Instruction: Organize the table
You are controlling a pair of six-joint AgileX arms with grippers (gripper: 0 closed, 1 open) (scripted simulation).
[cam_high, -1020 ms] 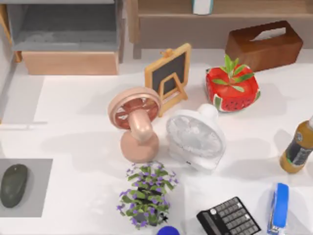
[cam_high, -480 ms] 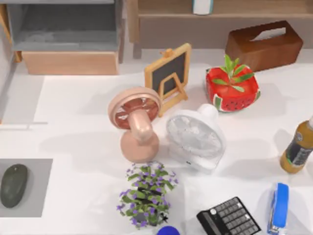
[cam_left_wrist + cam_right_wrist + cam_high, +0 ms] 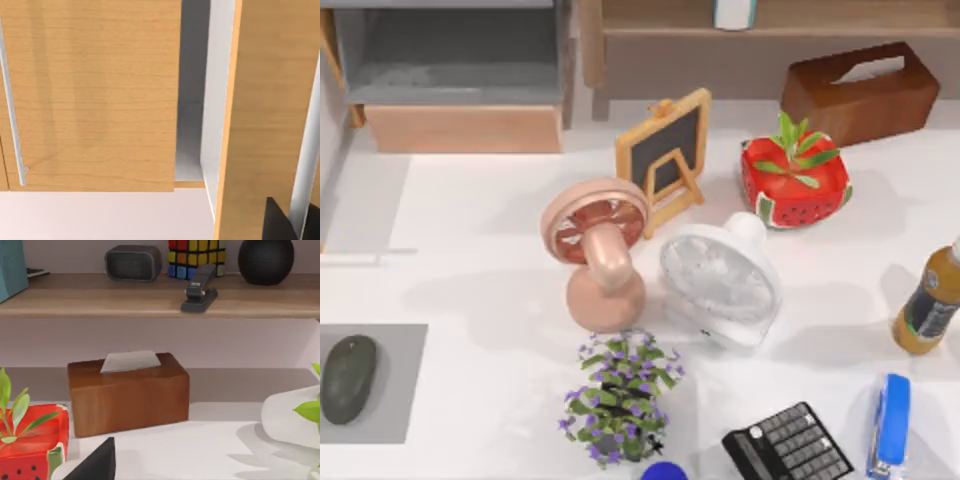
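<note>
White table (image 3: 470,250) is crowded and the left gripper holds only a cabinet door handle, so you choose one item first; the right gripper's state I cannot tell.

right of the white fan (image 3: 720,285), the amber bottle (image 3: 928,305) is cut by the edge; below it, the blue stapler (image 3: 891,425), calculator (image 3: 787,445) and a blue round thing (image 3: 664,471), too clipped to identify.

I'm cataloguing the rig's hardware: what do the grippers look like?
The left gripper shows in its wrist view as a matte black, angular piece with a pointed tip. The right gripper looks alike: black and wedge-shaped. Neither part carries visible markings or cables.
</note>
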